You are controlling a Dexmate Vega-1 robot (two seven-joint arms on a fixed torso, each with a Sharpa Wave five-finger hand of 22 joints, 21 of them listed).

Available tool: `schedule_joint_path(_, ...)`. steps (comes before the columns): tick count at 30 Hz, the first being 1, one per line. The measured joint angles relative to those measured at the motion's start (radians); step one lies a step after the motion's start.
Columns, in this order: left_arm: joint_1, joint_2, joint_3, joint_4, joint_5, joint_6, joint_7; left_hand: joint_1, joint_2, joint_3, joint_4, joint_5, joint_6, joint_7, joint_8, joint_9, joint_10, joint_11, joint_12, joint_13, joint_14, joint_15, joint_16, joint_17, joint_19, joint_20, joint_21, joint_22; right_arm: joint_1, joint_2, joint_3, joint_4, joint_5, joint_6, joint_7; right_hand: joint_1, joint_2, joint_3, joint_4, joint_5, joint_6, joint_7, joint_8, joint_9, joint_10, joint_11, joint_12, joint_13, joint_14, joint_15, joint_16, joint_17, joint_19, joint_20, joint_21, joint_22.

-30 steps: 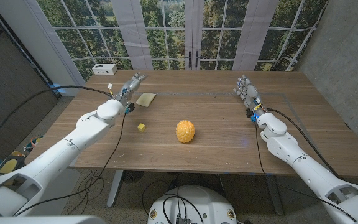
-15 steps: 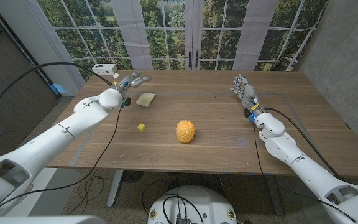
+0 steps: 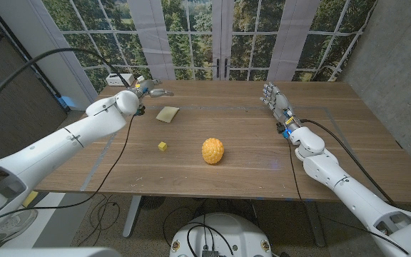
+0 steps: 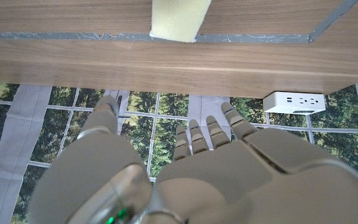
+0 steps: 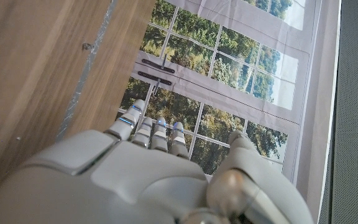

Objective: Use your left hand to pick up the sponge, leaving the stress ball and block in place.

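Pale yellow, the sponge (image 3: 168, 113) lies on the wooden table (image 3: 248, 153) just beside the left hand (image 3: 148, 89), which has swung further toward the far left corner than a second ago, fingers spread, holding nothing; the white power strip (image 3: 120, 79) sits close behind it; the right hand (image 3: 276, 99) is also open and empty, shifted slightly farther; the small yellow block (image 3: 163, 146) and orange stress ball (image 3: 212, 150) lie nearer, apart, unmoved.

Before me lies the wooden tabletop (image 3: 248, 143), with grey tape lines marking a rectangle on it. At its far left corner sits a white power strip (image 3: 119, 79), which my left wrist view also catches (image 4: 293, 102). Beyond the tabletop stands a backdrop printed with windows and green trees (image 3: 220, 36)
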Motion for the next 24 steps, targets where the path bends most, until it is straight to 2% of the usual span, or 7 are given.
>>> schedule_joint_path(7, -0.094, 0.006, 0.084, -0.002, 0.134, 0.049, -0.126, 0.078, -0.039, -0.007, -0.002, 0.030, 0.022, -0.022, 0.000, 0.005, 0.025, -0.014, 0.000, 0.002, -0.012, 0.000, -0.007, 0.000, 0.007, 0.007, 0.000, -0.001, 0.000, -0.002, -0.004, -0.009, -0.012, 0.003, -0.007, 0.000, 0.000, 0.000, 0.000, -0.003, 0.000, 0.000, 0.000, 0.000, 0.003, 0.003, 0.000, 0.000, 0.000, 0.000, 0.000, 0.000, 0.005, 0.005, 0.000, 0.000)
schedule_joint_path(10, -0.136, 0.005, 0.118, 0.007, 0.190, 0.051, -0.187, 0.117, -0.053, -0.016, -0.003, 0.050, 0.022, -0.024, -0.001, 0.005, 0.025, -0.014, 0.000, 0.002, -0.019, 0.003, -0.007, 0.000, 0.007, 0.007, -0.003, -0.001, 0.000, -0.003, -0.004, -0.013, -0.016, 0.003, -0.012, 0.000, 0.000, 0.000, 0.000, -0.005, 0.005, -0.005, 0.000, 0.000, 0.003, 0.003, 0.000, 0.000, 0.000, 0.000, 0.000, 0.004, 0.005, 0.005, 0.000, 0.000)
schedule_joint_path(15, -0.202, -0.009, 0.167, 0.032, 0.274, 0.052, -0.297, 0.193, -0.090, -0.039, 0.003, 0.088, -0.017, -0.024, -0.023, 0.005, -0.001, -0.014, -0.016, 0.007, -0.054, 0.002, -0.019, 0.000, -0.007, -0.002, -0.019, -0.001, -0.003, -0.003, -0.004, -0.017, -0.019, 0.003, -0.017, 0.000, 0.000, 0.000, 0.000, -0.005, 0.009, -0.002, 0.000, 0.000, 0.003, 0.003, 0.000, 0.000, 0.000, 0.000, 0.000, 0.005, 0.005, 0.005, 0.000, 0.000)
schedule_joint_path(16, -0.218, -0.015, 0.181, 0.041, 0.297, 0.051, -0.330, 0.202, -0.093, -0.040, 0.004, 0.092, -0.021, -0.027, -0.024, 0.005, -0.004, -0.014, -0.020, 0.007, -0.061, 0.003, -0.019, 0.000, -0.018, -0.006, -0.021, -0.001, -0.003, -0.003, -0.004, -0.017, -0.020, 0.004, -0.017, 0.000, 0.000, 0.000, 0.000, -0.005, 0.009, -0.002, 0.000, 0.000, 0.003, 0.003, 0.000, 0.000, 0.000, 0.000, 0.000, 0.005, 0.005, 0.005, 0.000, 0.000)
schedule_joint_path(20, -0.253, -0.029, 0.209, 0.059, 0.344, 0.049, -0.396, 0.234, -0.100, -0.059, 0.011, 0.106, -0.035, -0.041, -0.028, 0.006, -0.012, -0.021, -0.024, 0.007, -0.083, 0.000, -0.019, 0.000, -0.064, 0.008, -0.040, -0.001, -0.003, -0.003, -0.005, -0.016, -0.022, 0.008, -0.018, 0.000, 0.000, 0.000, 0.000, -0.005, 0.009, -0.002, 0.000, 0.000, 0.003, 0.003, 0.000, 0.000, 0.000, 0.000, 0.000, 0.005, 0.005, 0.005, 0.000, 0.000)
schedule_joint_path(23, -0.298, -0.050, 0.245, 0.085, 0.404, 0.047, -0.482, 0.270, -0.094, -0.079, 0.016, 0.121, -0.046, -0.052, -0.028, 0.009, -0.024, -0.034, -0.031, 0.007, -0.102, -0.008, -0.019, -0.003, -0.139, 0.038, -0.059, -0.001, 0.000, -0.002, -0.006, -0.013, -0.024, 0.011, -0.017, 0.000, 0.000, 0.000, 0.000, -0.005, 0.009, -0.002, 0.000, 0.000, 0.003, 0.003, 0.000, 0.000, 0.000, 0.000, 0.000, 0.005, 0.005, 0.005, 0.000, 0.000)
schedule_joint_path(24, -0.301, -0.051, 0.247, 0.087, 0.404, 0.047, -0.482, 0.276, -0.089, -0.083, 0.020, 0.123, -0.049, -0.056, -0.028, 0.009, -0.028, -0.038, -0.031, 0.007, -0.105, -0.011, -0.019, -0.003, -0.164, 0.047, -0.062, -0.001, 0.000, -0.002, -0.006, -0.013, -0.024, 0.012, -0.017, 0.000, 0.000, 0.000, 0.000, -0.005, 0.009, -0.002, 0.000, 0.000, 0.003, 0.003, 0.000, 0.000, 0.000, 0.000, 0.000, 0.005, 0.005, 0.005, 0.000, 0.000)
